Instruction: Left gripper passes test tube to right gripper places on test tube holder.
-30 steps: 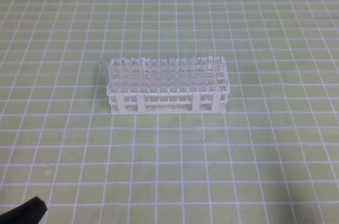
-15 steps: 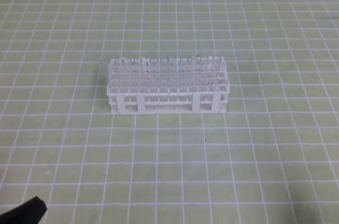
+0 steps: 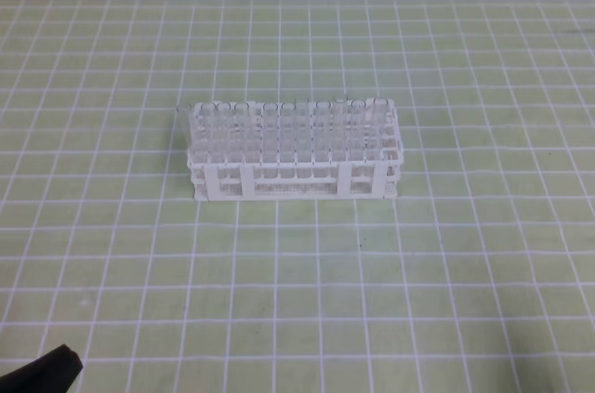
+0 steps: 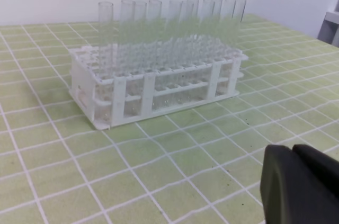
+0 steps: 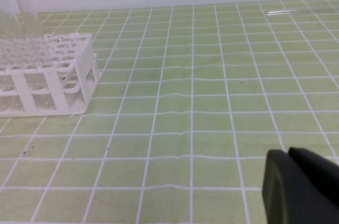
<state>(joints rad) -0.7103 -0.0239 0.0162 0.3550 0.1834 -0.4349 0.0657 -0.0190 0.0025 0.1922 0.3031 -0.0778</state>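
Nothing has moved over the last second: a loose test tube (image 5: 286, 10) lies far right on the mat, away from the tube-filled test tube holder (image 3: 296, 163), while the left gripper (image 4: 302, 184) and right gripper (image 5: 299, 187) wait near, grip state indiscernible, so the handover seems unstarted.

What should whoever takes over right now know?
Left gripper: only its tip shows, nothing seen in it, jaws unclear.
Right gripper: the same.
Rack: mid-mat, with upright tubes along one long side.
Loose tube: lying on the mat, far from the rack and both grippers.
Done: nothing on this tube.
Left: left picks it up, passes to right, right racks it.
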